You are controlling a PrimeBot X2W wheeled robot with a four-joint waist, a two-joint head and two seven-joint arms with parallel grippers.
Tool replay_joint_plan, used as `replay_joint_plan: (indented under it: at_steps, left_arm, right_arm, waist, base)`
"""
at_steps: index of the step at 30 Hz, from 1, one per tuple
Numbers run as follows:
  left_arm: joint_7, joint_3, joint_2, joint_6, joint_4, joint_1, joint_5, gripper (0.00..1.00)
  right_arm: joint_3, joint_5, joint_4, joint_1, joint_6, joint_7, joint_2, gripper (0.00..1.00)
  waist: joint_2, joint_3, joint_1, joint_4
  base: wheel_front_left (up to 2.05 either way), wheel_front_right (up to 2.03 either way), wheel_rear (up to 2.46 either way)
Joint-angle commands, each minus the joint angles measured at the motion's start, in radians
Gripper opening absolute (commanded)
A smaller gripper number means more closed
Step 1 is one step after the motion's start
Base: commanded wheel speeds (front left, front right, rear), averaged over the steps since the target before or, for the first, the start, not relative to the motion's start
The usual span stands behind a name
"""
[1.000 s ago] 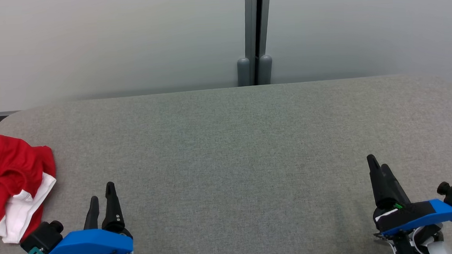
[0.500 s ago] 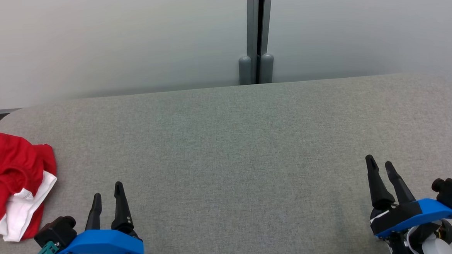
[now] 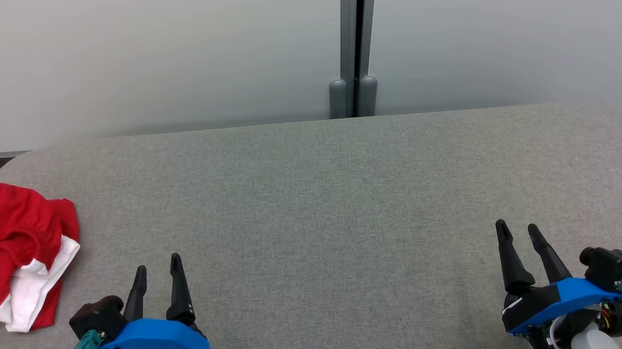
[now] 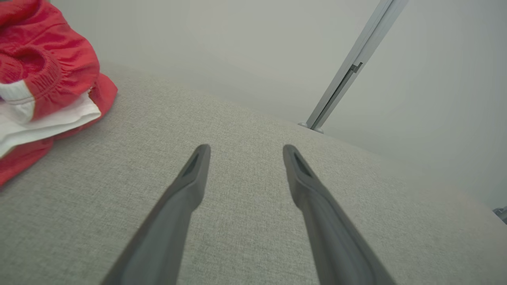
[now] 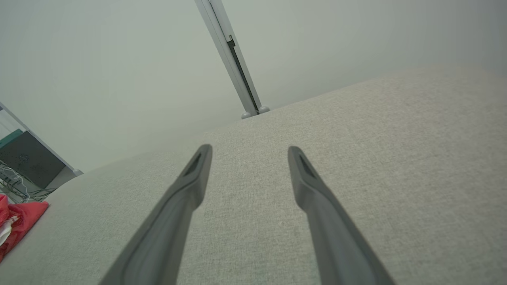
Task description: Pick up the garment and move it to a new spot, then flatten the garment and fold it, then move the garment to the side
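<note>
Red-and-white shorts (image 3: 19, 253) are seen crumpled at the frame's left edge on the worktop (image 3: 318, 206). On left gripper (image 3: 158, 262) and right gripper (image 3: 516, 225), jaws are spread wide, empty. No step is judged done.

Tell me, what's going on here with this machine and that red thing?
A two-armed robot faces a grey padded table. A red and white garment lies in a loose heap at the table's left end, and nothing is touching it. The left claw is near the front edge, just right of the garment. The right claw is far off on the other side. Both are open and empty. Its job is to pick the garment up, flatten it and fold it.
</note>
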State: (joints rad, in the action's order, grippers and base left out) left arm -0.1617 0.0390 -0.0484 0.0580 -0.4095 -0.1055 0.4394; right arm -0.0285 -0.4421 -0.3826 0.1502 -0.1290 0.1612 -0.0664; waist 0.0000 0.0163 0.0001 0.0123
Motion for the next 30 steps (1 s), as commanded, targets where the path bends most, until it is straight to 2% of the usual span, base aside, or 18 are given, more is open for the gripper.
replay_joint_plan:
  at_steps: [1,30]
  left_arm:
    - [-0.012,0.001,-0.003,-0.004,0.003,-0.01,-0.03,1.0]
    - [-0.072,0.025,-0.003,-0.028,-0.024,0.004,-0.269,1.0]
  right_arm:
    - [0.0,0.034,-0.001,0.018,-0.002,0.012,0.001,1.0]
    - [-0.011,0.296,-0.038,0.023,-0.003,0.073,0.008,1.0]
  waist:
    - [0.0,-0.001,-0.0001,0.0]
    - [0.0,0.003,-0.0001,0.007]
  base:
    - [0.0,0.0,0.0]
    - [0.0,0.0,0.0]
